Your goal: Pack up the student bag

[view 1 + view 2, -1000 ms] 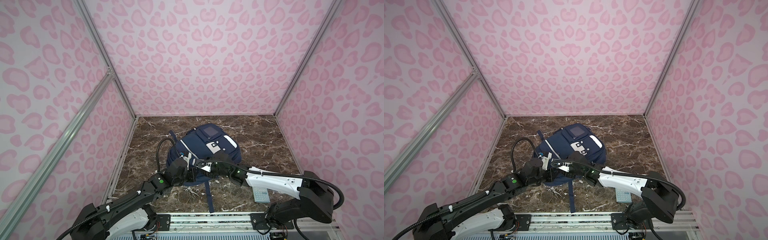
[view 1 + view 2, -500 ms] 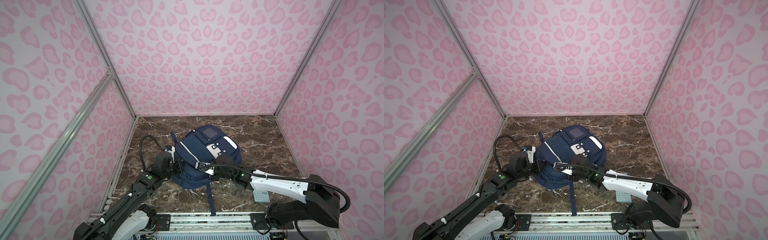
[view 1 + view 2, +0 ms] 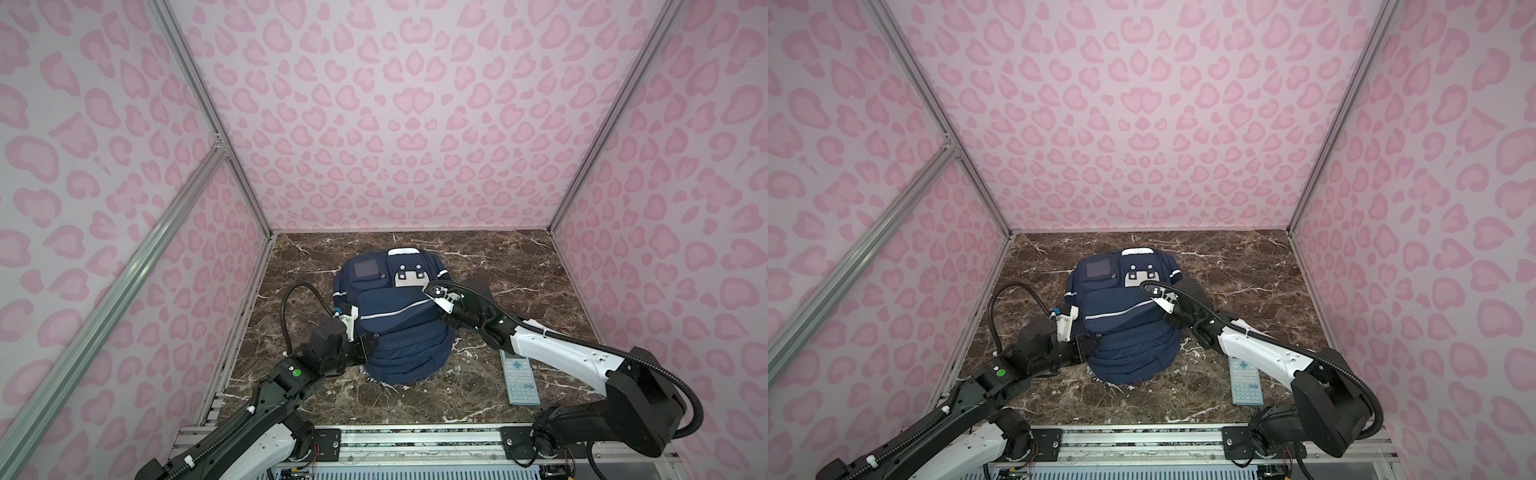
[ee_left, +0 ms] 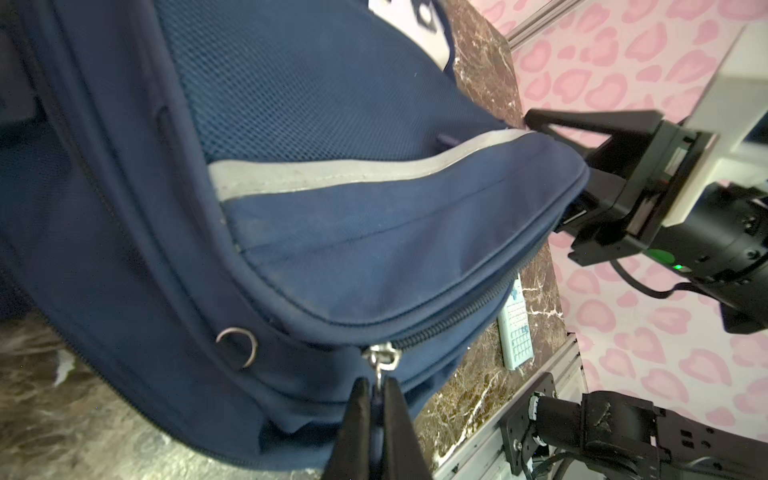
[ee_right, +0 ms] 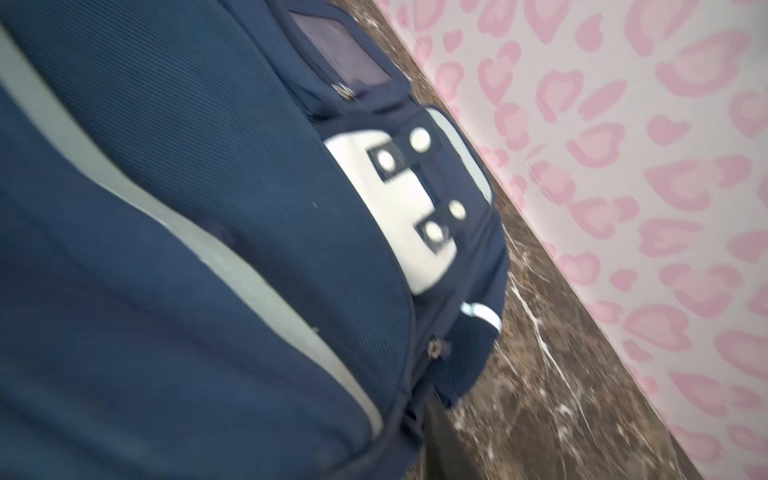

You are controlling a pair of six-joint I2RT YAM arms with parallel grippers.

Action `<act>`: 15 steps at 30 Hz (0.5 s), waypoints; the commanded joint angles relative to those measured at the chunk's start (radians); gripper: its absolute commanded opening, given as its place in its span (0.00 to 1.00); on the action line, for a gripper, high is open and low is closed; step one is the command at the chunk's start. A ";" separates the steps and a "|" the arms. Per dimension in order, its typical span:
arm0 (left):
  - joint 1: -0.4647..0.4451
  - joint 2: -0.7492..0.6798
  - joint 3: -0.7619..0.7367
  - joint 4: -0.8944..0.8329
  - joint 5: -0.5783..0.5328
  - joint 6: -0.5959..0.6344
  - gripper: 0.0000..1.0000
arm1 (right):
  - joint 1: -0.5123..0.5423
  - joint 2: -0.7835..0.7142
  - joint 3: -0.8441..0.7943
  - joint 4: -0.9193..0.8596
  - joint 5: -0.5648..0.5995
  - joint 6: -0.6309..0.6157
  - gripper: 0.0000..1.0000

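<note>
Compared with half a second ago, the bag (image 3: 395, 328) (image 3: 1125, 332) has turned: its white handle patch (image 3: 402, 251) now points squarely at the back wall, where before the bag lay at an angle. The left arm has stayed at the bag's left side. More of the calculator (image 3: 520, 380) is uncovered.

The left tool (image 4: 378, 395) (image 3: 368, 348) has its fingers pressed together on the zipper pull (image 4: 380, 359) of the front pocket. The right tool (image 4: 557, 170) (image 3: 442, 321) stands at the right end of the front pocket (image 3: 397, 307). Its fingers are apart, one on each side of the pocket corner. Whether they press on the cloth cannot be told.

The bag rests near the middle of the marble surface (image 3: 478, 257), front side up. From the slider toward the right tool the zipper teeth are closed. The contents of the bag cannot be seen. The calculator lies flat on the surface to the right of the bag, partly under the right arm.
</note>
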 commanded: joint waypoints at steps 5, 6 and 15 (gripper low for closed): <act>-0.102 0.102 0.070 0.096 -0.051 -0.046 0.03 | 0.155 -0.154 -0.077 0.015 -0.065 0.037 0.52; -0.116 0.114 0.080 0.099 -0.054 -0.045 0.03 | 0.174 -0.167 -0.083 0.017 -0.090 0.042 0.52; -0.152 0.132 0.090 0.127 -0.057 -0.060 0.03 | 0.360 0.017 -0.015 0.034 -0.031 0.039 0.42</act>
